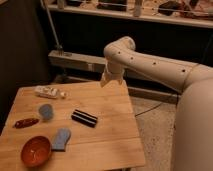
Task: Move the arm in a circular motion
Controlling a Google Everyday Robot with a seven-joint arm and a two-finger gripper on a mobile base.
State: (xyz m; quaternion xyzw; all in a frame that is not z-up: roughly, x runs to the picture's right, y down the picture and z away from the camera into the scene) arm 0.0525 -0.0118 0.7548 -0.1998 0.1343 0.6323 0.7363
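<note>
The cream-white arm (150, 62) reaches in from the right, its thick tubular segments dotted with small dark holes, and bends at a rounded joint (120, 50) above the table's far right edge. Below that joint hangs the small pale gripper (106, 80), just over the far edge of the wooden table (112, 135). Nothing is seen in its grasp.
On the table lie a white packet (47, 92), a grey-blue cup (46, 111), a red-brown wrapper (26, 122), an orange bowl (36, 150), a blue cloth (61, 139) and a dark striped block (84, 118). A dark shelf unit stands behind. Concrete floor lies to the right.
</note>
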